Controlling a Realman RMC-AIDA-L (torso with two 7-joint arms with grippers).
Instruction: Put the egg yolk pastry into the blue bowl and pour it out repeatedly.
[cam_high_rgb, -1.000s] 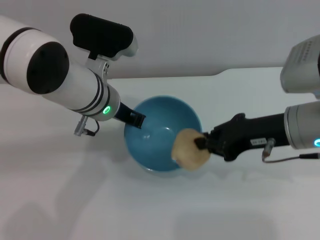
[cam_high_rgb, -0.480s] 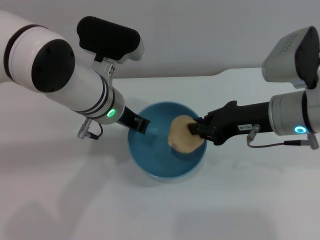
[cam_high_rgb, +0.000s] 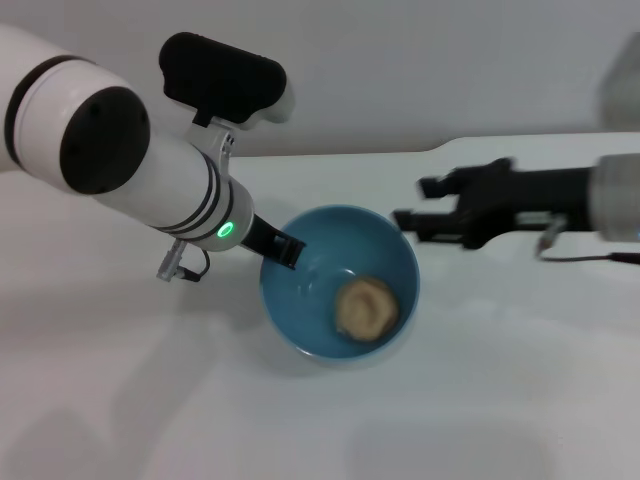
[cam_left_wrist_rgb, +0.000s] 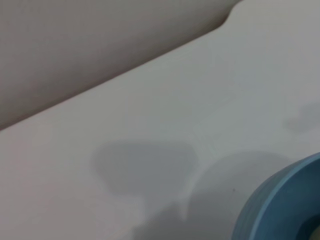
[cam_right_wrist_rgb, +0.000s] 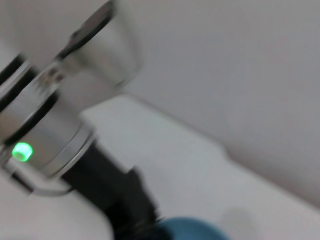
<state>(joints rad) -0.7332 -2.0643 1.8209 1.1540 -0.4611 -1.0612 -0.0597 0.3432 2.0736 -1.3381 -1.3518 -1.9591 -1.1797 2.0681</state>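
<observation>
Dropped pastry (cam_high_rgb: 365, 308) (matte lump) in glossy bowl (cam_high_rgb: 300, 320)

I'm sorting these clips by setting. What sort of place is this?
Probably a lab or test bench, not a kitchen: a plain white tabletop against a bare grey wall, holding only a glossy light-blue bowl with a tan dough-like pastry ball inside.

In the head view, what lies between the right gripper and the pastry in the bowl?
In the head view, only the rim of the blue bowl lies between the open right gripper and the egg yolk pastry resting inside it.
</observation>
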